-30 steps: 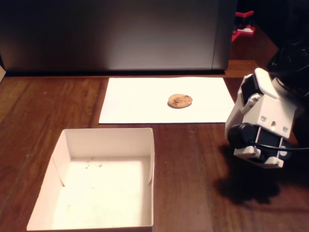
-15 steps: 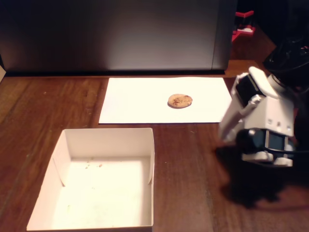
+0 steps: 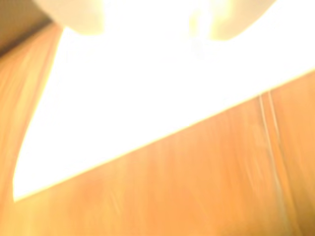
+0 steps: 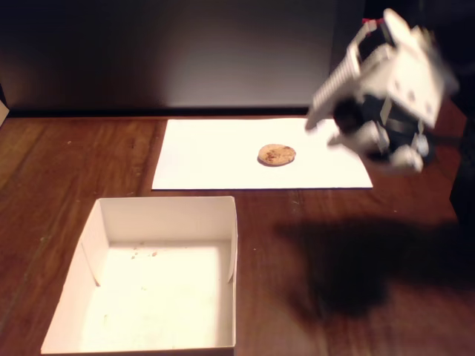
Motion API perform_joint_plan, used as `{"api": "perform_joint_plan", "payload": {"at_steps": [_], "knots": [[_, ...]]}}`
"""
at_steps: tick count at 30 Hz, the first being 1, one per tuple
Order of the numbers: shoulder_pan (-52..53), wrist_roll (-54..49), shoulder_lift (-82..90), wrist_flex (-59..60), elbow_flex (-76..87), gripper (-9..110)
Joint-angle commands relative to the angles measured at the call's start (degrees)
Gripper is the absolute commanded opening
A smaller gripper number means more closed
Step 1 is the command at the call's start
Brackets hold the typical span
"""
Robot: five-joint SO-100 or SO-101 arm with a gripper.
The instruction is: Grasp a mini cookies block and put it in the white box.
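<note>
The mini cookies block (image 4: 276,154), a small round tan cookie with dark specks, lies on a flat white paper sheet (image 4: 215,159) at the back of the table. The white box (image 4: 230,237), a shallow square tray, stands empty at the front left. My gripper (image 4: 324,130) hovers in the air to the right of the cookie, blurred by motion. Its jaws stand apart with nothing between them. The wrist view is blurred and washed out. It shows only the bright sheet (image 3: 147,98), the wood table and pale fingers (image 3: 81,19) at the top edge, with no cookie.
The table is dark brown wood (image 4: 334,311) with the arm's shadow on its right part. A dark wall runs along the back. A strip of bare wood lies between the paper sheet and the box.
</note>
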Motion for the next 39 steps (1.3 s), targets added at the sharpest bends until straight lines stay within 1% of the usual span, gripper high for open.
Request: {"api": "perform_joint_plan", "payload": {"at_steps": [1, 5, 10, 13, 17, 22, 30, 39], "knots": [[1.32, 3.34, -9.93, 3.34, -21.80, 12], [5.19, 5.89, -23.29, 6.42, -30.50, 13], [11.34, 8.79, -37.27, 9.67, -34.72, 16], [12.66, 12.30, -43.42, 12.22, -36.04, 18], [14.94, 16.35, -47.81, 12.39, -36.83, 19], [16.70, 21.27, -56.16, 13.71, -42.98, 22], [14.15, 22.50, -60.12, 14.50, -49.75, 25], [16.08, 27.25, -67.06, 13.71, -51.24, 31]]}}
